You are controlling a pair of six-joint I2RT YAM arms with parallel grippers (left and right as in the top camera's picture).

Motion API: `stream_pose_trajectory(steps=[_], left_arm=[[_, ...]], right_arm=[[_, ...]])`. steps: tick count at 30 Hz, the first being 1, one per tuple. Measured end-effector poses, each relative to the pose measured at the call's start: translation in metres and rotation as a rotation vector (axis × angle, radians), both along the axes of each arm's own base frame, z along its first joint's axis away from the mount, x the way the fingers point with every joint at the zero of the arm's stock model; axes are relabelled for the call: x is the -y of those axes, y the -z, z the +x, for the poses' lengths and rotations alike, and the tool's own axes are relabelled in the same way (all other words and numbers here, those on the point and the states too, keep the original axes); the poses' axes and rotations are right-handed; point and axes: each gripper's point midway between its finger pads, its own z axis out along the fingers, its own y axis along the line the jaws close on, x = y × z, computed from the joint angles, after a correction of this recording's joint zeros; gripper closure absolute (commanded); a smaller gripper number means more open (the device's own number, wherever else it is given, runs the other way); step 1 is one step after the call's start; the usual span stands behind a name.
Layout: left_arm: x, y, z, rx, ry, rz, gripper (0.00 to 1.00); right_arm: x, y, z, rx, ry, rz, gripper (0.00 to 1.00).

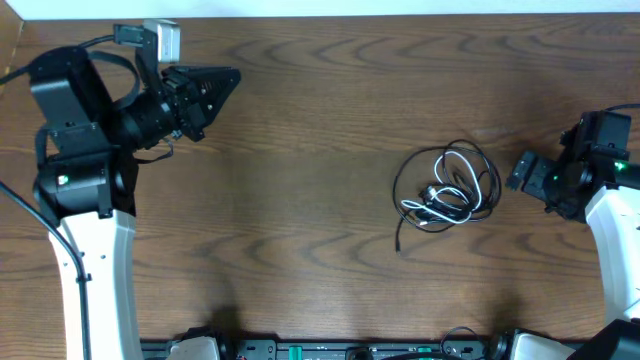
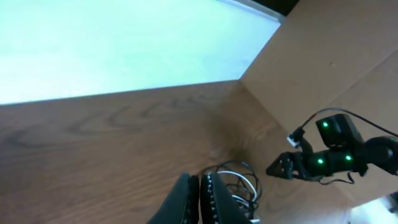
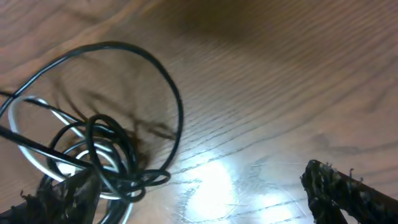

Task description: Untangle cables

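Observation:
The cables (image 1: 447,190) lie on the wooden table right of centre, a black and a white cord looped together in a small bundle, with one black tail (image 1: 399,238) trailing toward the front. My right gripper (image 1: 521,171) hovers just right of the bundle. It is open, and in the right wrist view its fingers (image 3: 348,194) stand wide apart around bare wood (image 3: 199,193), with the cables (image 3: 99,149) by the left finger. My left gripper (image 1: 228,80) is far off at the back left, shut on nothing. Its closed fingers (image 2: 198,190) point toward the distant cables (image 2: 241,180).
The table's back edge meets a white strip (image 1: 400,8). The right arm (image 2: 329,155) shows green lights in the left wrist view. Both arm bases (image 1: 90,290) stand at the front corners, and a thick black robot cable (image 1: 40,225) hangs beside the left arm.

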Motion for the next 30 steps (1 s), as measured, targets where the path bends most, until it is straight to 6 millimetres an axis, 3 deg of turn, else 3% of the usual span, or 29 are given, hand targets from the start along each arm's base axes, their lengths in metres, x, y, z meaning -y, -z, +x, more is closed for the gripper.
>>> stream_pose_trajectory(steps=[3,5,8,9,19,27,30], left_arm=[[0.001,0.004,-0.002,-0.03,0.01,-0.011,0.92],[0.002,0.006,-0.004,-0.041,0.015,-0.014,0.83],[0.003,0.01,-0.006,-0.074,0.016,-0.024,0.59],[0.003,0.013,-0.008,-0.094,0.016,-0.028,0.57],[0.006,0.037,-0.025,-0.207,0.04,-0.012,0.54],[0.007,0.048,-0.029,-0.232,0.055,0.002,0.55],[0.007,0.055,-0.029,-0.245,0.059,0.004,0.54]], right_arm=[[-0.009,-0.001,0.002,0.009,-0.033,0.031,0.01],[-0.018,-0.001,0.004,0.016,-0.066,0.05,0.01],[-0.032,-0.003,0.008,0.033,-0.124,0.081,0.01],[-0.036,-0.004,0.01,0.045,-0.15,0.089,0.01],[-0.079,-0.011,0.036,0.149,-0.352,0.113,0.01],[-0.079,0.02,0.047,0.093,-0.354,0.12,0.01],[-0.079,0.032,0.049,0.067,-0.349,0.128,0.37]])
